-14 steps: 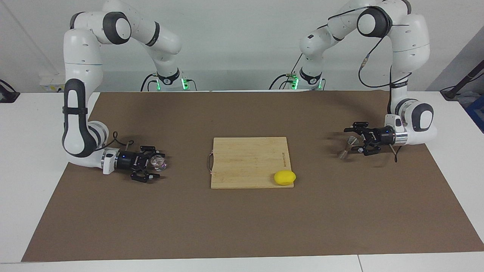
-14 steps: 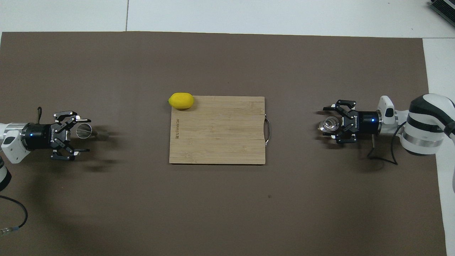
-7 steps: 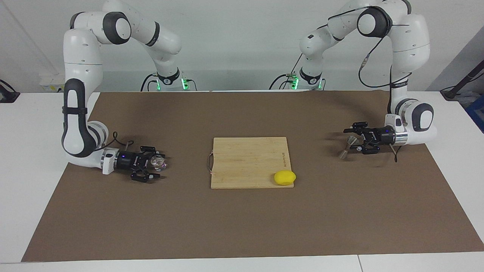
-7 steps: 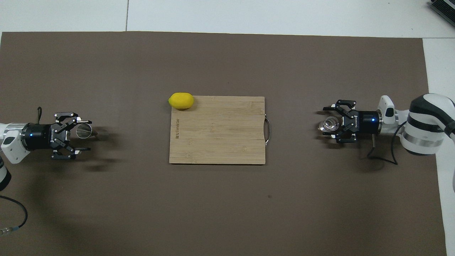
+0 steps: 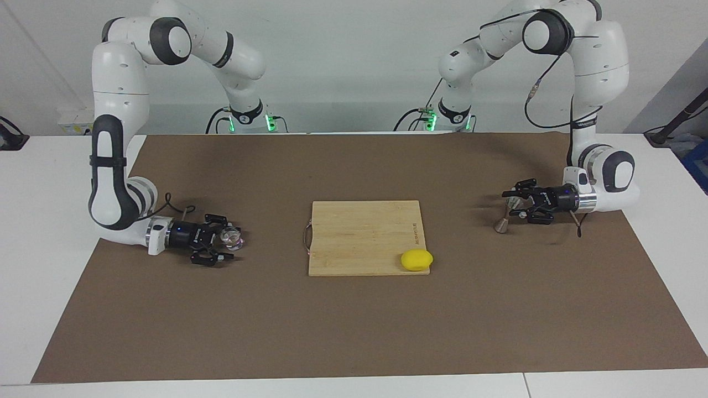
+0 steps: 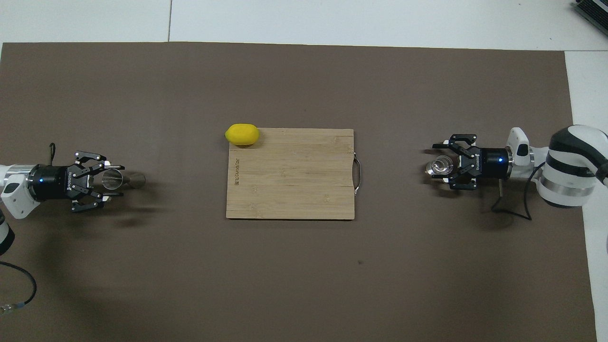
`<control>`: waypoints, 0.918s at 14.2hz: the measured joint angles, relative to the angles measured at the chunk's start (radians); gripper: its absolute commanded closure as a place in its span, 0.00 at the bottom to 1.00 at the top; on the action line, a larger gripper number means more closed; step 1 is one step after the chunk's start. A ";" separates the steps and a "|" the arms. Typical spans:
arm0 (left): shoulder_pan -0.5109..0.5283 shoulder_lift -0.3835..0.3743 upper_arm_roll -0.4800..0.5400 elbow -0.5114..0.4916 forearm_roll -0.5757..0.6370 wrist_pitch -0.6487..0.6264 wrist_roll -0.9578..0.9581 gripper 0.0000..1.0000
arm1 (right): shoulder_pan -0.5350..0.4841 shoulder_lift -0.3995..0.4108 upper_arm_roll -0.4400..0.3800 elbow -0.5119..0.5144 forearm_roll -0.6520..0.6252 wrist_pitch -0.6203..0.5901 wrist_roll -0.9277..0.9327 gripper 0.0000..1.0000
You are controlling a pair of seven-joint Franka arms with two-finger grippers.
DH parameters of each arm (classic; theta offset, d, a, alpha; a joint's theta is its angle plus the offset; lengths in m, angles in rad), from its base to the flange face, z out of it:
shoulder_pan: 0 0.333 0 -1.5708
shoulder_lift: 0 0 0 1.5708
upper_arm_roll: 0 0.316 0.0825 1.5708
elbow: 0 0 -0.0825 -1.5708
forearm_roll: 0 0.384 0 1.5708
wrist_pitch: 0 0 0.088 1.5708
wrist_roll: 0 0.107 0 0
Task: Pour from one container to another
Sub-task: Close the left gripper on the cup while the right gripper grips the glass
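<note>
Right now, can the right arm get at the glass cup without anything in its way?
Probably yes: the right gripper already has its fingers either side of the glass cup, low at the mat, with nothing between them. Whether it grips yet I cannot tell.

- The left arm [image 6: 14, 190] is running off the overhead view's edge, so only its wrist is showing there.
- The right arm [image 6: 570, 171] is likewise being cut off at the opposite edge of that view.
- The glass cup [image 5: 229, 237] is sitting too small to show whether it is holding any liquid.
- The jigger [image 5: 508, 213] is being partly covered by the left gripper [image 5: 517, 203], so actual contact is staying unclear.
</note>
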State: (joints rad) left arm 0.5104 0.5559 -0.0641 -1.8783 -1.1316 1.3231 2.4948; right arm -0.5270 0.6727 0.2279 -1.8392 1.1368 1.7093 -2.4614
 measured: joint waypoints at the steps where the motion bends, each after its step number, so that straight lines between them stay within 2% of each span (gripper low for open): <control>1: 0.000 0.000 0.000 0.000 0.000 0.000 0.000 0.48 | 0.000 0.000 0.000 0.000 0.000 0.000 0.000 0.26; 5: 0.000 0.000 -0.001 0.000 0.000 0.000 0.000 0.51 | 0.000 0.000 0.000 0.001 0.000 0.000 0.000 0.40; 8: -0.001 0.000 -0.001 0.000 0.000 0.000 0.000 0.56 | 0.000 0.000 0.000 0.001 0.000 0.000 0.000 0.56; 11: -0.003 0.000 -0.003 0.000 -0.001 0.000 0.001 0.66 | 0.000 0.000 0.000 0.003 0.000 0.002 0.000 0.62; 13: -0.005 0.000 -0.005 0.000 -0.002 0.000 0.001 0.68 | 0.000 0.000 0.000 0.005 0.000 0.003 0.000 0.67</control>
State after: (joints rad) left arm 0.5054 0.5559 -0.0687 -1.8780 -1.1335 1.3232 2.4954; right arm -0.5273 0.6727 0.2274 -1.8346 1.1367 1.7128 -2.4610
